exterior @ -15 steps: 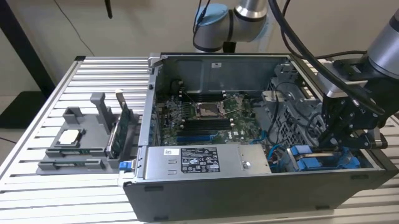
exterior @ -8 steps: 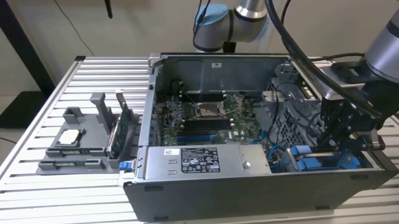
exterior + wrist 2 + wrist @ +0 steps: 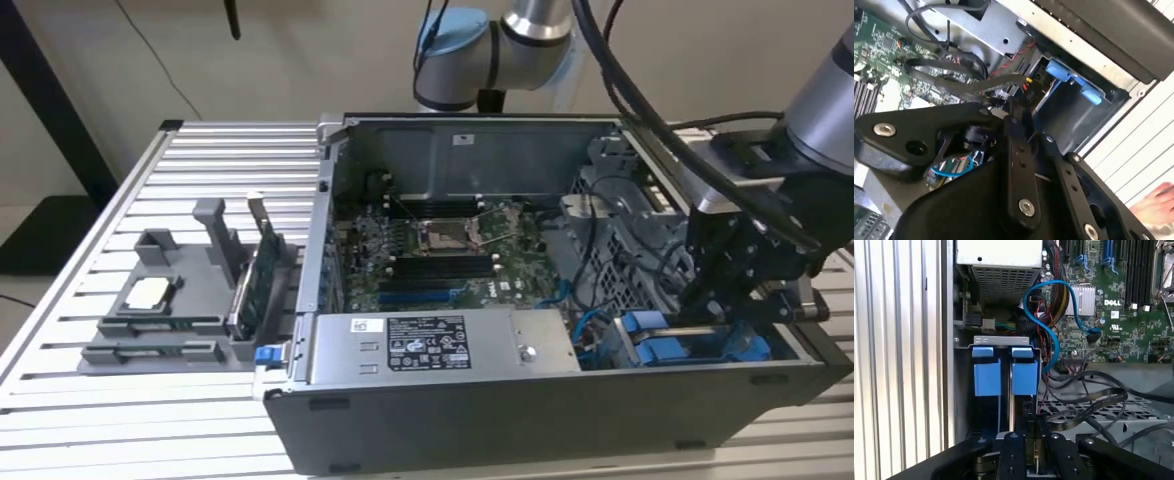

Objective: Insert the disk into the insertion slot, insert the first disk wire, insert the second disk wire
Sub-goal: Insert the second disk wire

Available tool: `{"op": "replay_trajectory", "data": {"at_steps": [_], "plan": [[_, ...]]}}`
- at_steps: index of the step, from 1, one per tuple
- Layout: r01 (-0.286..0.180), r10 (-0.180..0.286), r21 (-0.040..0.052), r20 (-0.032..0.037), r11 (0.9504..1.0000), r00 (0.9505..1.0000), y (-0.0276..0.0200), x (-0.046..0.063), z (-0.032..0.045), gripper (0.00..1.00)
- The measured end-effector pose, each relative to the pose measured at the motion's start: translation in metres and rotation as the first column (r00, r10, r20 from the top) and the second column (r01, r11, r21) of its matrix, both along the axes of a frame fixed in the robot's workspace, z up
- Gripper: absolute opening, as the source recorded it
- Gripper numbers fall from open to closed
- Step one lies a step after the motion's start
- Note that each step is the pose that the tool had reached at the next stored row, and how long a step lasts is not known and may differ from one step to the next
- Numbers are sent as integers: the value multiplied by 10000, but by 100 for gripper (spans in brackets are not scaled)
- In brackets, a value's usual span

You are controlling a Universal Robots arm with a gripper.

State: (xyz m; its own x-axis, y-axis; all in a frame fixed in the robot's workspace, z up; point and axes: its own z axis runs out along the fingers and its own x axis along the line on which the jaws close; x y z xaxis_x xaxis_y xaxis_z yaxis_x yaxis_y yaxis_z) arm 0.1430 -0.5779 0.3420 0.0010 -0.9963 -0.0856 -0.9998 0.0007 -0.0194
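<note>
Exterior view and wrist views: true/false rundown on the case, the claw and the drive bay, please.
1. The claw is down inside the computer case, at the exterior view's right end. True.
2. The power-supply box lies outside the case. False: it sits inside, along the near wall.
3. A blue cable plugs into the green motherboard. True.
4. The grey fixture stands to the exterior view's right of the case. False: it stands to the left.
5. The insertion slot has red fittings. False: they are blue.

Probably a lab: open computer case [image 3: 534, 300] on slatted aluminium table [image 3: 160, 410].
</note>
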Motion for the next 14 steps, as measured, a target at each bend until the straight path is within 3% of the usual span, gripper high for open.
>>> {"op": "replay_trajectory", "data": {"at_steps": [10,14], "plan": [[3,-3,-5,0,10000,10000,0,-2,459,24],[1,-1,-2,0,10000,10000,0,-1,492,24]]}}
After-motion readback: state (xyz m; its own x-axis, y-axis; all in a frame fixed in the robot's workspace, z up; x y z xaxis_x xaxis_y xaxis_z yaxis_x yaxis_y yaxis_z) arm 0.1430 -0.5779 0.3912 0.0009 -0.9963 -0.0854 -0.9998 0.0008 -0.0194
